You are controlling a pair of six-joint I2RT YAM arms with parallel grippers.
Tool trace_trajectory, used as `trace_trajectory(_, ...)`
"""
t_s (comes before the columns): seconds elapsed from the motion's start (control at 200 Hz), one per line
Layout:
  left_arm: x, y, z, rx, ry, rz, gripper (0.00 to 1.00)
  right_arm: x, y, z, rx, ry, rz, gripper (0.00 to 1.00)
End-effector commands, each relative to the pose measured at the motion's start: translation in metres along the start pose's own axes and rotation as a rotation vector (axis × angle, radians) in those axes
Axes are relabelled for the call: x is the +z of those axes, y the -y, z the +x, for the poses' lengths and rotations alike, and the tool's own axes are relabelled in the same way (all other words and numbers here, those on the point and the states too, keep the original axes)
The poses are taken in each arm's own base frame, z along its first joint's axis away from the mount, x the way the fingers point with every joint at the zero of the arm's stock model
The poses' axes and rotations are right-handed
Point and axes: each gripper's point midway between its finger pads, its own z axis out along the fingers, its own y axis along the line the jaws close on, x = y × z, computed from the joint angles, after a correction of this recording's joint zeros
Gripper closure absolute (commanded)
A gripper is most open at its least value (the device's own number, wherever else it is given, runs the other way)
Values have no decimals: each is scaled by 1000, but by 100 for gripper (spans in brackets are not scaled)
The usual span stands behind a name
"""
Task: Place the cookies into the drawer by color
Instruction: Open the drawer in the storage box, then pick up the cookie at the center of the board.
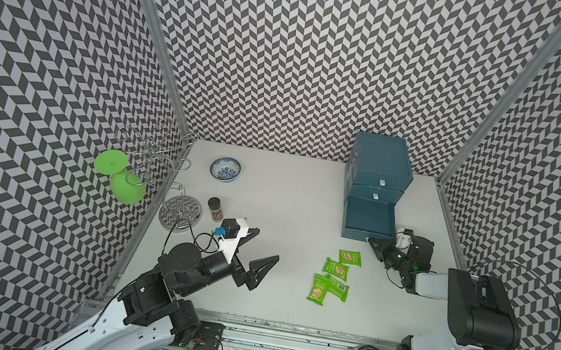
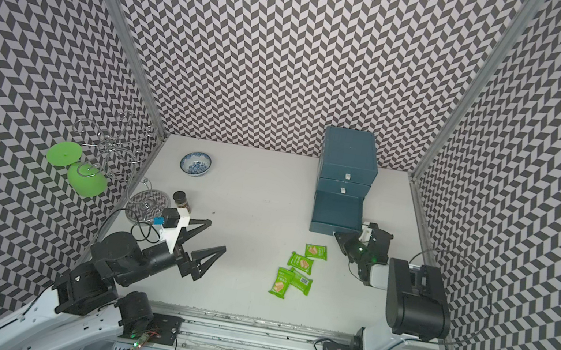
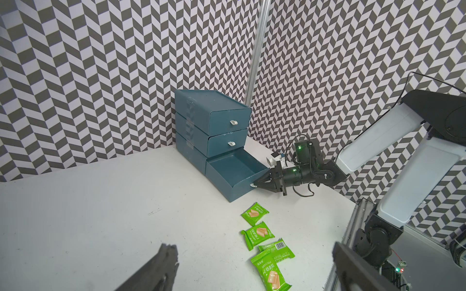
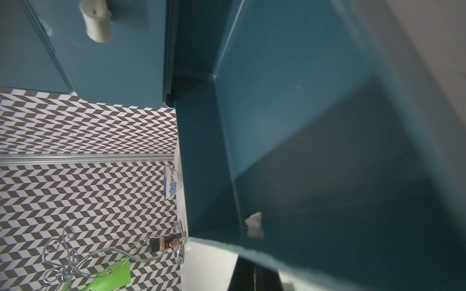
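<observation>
Several bright green cookies (image 1: pixel 335 269) (image 2: pixel 301 262) (image 3: pixel 257 234) lie loose on the white table, in front of a teal three-drawer unit (image 1: pixel 381 162) (image 3: pixel 209 110). Its bottom drawer (image 1: pixel 365 235) (image 3: pixel 237 191) (image 4: pixel 327 151) is pulled out and holds nothing. My right gripper (image 1: pixel 370 240) (image 2: pixel 336 234) (image 3: pixel 255 185) (image 4: pixel 254 274) is at that drawer's front wall, shut on its small white handle. My left gripper (image 1: pixel 267 244) (image 2: pixel 217 235) (image 3: pixel 253 247) hovers left of the cookies, jaws wide open and empty. No black or pale yellow cookies show.
A blue-patterned bowl (image 1: pixel 225 168) stands at the back left. A brown spice jar (image 1: pixel 215 208) is beside a wire rack (image 1: pixel 180 213) that carries a green glass (image 1: pixel 127 188). Patterned walls enclose three sides, and a metal rail (image 1: pixel 284 328) runs along the front.
</observation>
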Motion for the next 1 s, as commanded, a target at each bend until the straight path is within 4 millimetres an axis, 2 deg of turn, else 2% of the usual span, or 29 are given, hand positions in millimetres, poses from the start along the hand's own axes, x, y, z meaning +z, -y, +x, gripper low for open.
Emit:
trace_trajectory(0.0,1,1,-3,4,17,8,0,-2,-8,-2,-71,12,-31,92)
trace_trajectory(0.04,2,0,-2,4,16,8,1,-3,-6,-1,-74,16,-25,87)
trace_trajectory(0.125,2,0,-2,4,14,7,1,-8,-7,-3,-92,41,-14,70)
trace_trajectory(0.22,2,0,-2,3,14,5,0,-15,-10,-6,-125,64,6,60)
trace_trajectory(0.396,2,0,-2,4,15,7,0,-37,-28,-17,-206,140,36,53)
trace_trajectory(0.556,3,0,-2,4,13,9,0,-71,-49,-28,-291,263,101,50)
trace_trajectory(0.681,3,1,-1,4,12,15,1,-89,-72,-22,-415,324,161,46)
trace_trajectory(0.806,4,2,-1,4,9,18,0,-80,-84,2,-563,240,247,39)
trace_trajectory(0.916,5,1,0,2,4,16,1,-62,-77,28,-648,111,337,35)
trace_trajectory(0.996,5,1,0,2,3,15,0,-52,-71,41,-678,77,395,28)
